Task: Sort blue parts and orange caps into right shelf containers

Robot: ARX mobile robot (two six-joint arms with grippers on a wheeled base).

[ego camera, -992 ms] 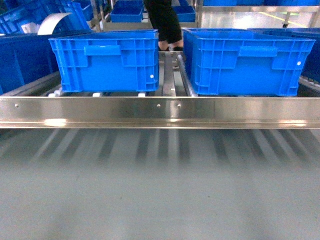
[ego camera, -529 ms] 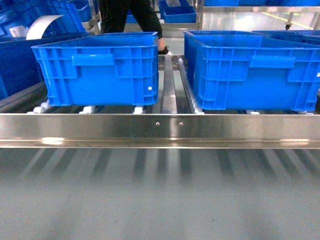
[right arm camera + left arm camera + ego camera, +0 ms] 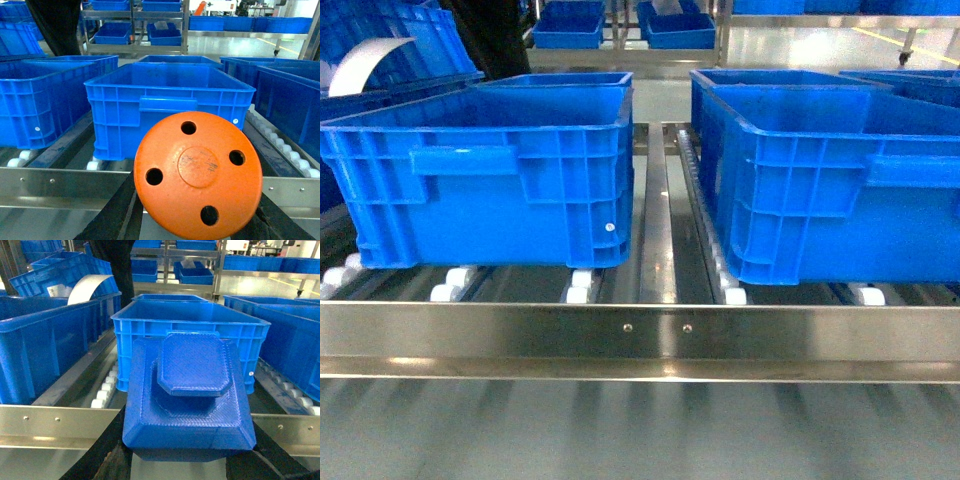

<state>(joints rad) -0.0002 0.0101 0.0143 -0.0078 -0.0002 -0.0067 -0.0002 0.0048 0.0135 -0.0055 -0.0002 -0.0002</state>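
Left gripper [image 3: 187, 467] clamped on smooth blue part [image 3: 187, 400], right gripper [image 3: 197, 232] on glossy 4-holed orange cap [image 3: 198, 175], before ribbed crates [image 3: 485, 175].

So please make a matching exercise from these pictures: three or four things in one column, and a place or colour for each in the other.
Things:
1. blue part
2. orange cap
3. white rollers
4. metal rail

Descriptions:
A. under the crates
B. round, with four holes
C. held by the left gripper
D. across the shelf front

Pairs: 1-C, 2-B, 3-A, 4-D
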